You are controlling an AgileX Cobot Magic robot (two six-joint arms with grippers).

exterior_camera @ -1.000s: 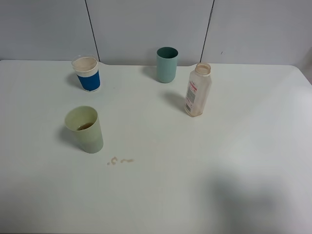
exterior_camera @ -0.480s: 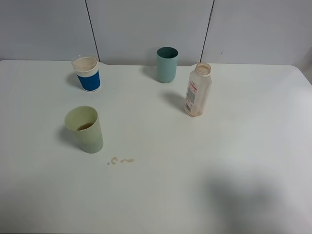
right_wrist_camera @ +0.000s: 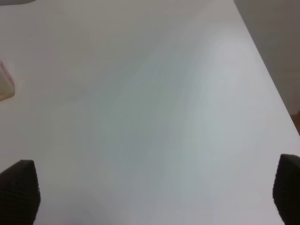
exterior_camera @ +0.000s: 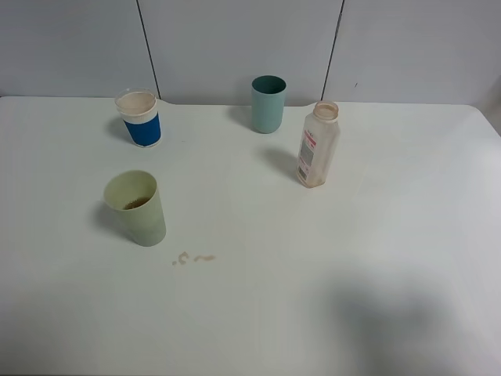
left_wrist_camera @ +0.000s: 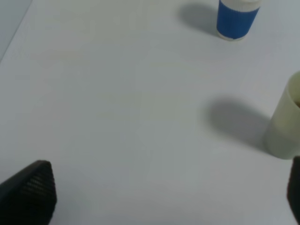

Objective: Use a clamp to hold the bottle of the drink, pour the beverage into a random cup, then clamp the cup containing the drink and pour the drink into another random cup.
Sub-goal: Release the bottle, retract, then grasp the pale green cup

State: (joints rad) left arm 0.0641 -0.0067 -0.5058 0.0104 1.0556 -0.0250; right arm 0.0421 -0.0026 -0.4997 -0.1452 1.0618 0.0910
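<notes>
The bottle (exterior_camera: 317, 145) stands upright right of the table's middle, uncapped and nearly empty; a sliver of it (right_wrist_camera: 5, 84) shows in the right wrist view. The pale yellow-green cup (exterior_camera: 137, 207) stands at the left with brown beverage (exterior_camera: 138, 203) in its bottom; its side (left_wrist_camera: 286, 124) edges the left wrist view. The blue-and-white cup (exterior_camera: 140, 118) stands upright behind it, also seen in the left wrist view (left_wrist_camera: 236, 18). Neither arm appears in the high view. My left gripper (left_wrist_camera: 164, 192) is open over bare table. My right gripper (right_wrist_camera: 154, 194) is open too, holding nothing.
A teal cup (exterior_camera: 268, 103) stands at the back middle, left of the bottle. Small brown spilled drops (exterior_camera: 191, 258) lie on the white table (exterior_camera: 313, 258) just right of the yellow-green cup. The table's right edge (right_wrist_camera: 267, 70) shows in the right wrist view.
</notes>
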